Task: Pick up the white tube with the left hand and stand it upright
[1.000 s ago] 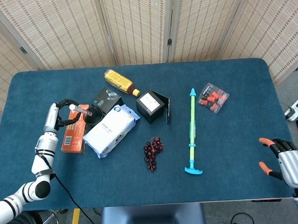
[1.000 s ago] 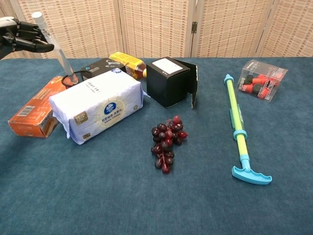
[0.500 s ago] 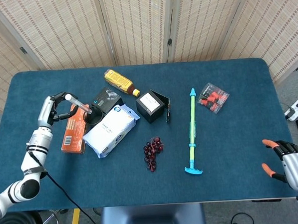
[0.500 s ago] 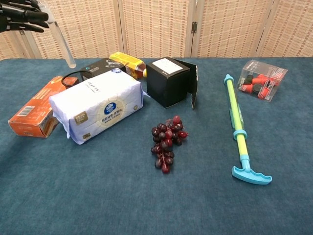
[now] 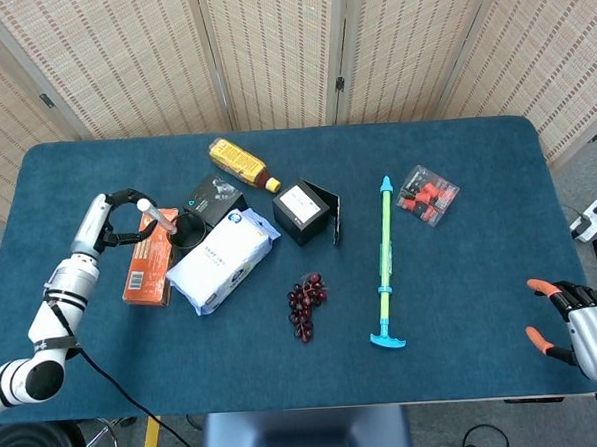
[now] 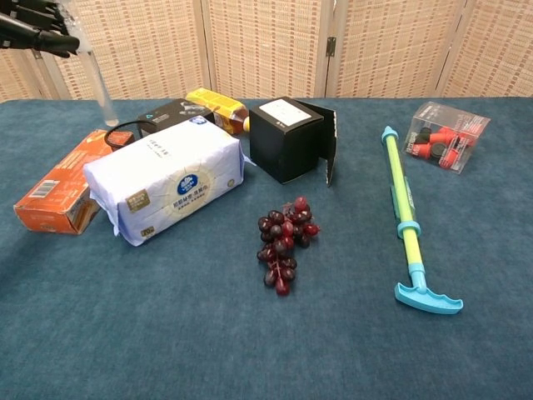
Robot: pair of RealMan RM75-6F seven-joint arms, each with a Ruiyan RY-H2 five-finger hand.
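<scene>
**Tube Raised, Not Yet Stood**

Here the right hand (image 5: 584, 329) idles at 4 o'clock, fingers apart, holding nothing. At 9 o'clock the left hand (image 5: 113, 221) grips the white tube (image 6: 94, 82) by its top; the tube's long axis hangs near-vertical, lower end over the orange box (image 6: 58, 192), apparently clear of the worktop (image 5: 463, 305).

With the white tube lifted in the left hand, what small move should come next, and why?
Probably shift the left hand toward a bare patch of the table before lowering. It holds the white tube near its top, nearly upright, with the lower end hanging over the orange box and the black cup. Lowering here would likely land on clutter, where it could tip.
</scene>
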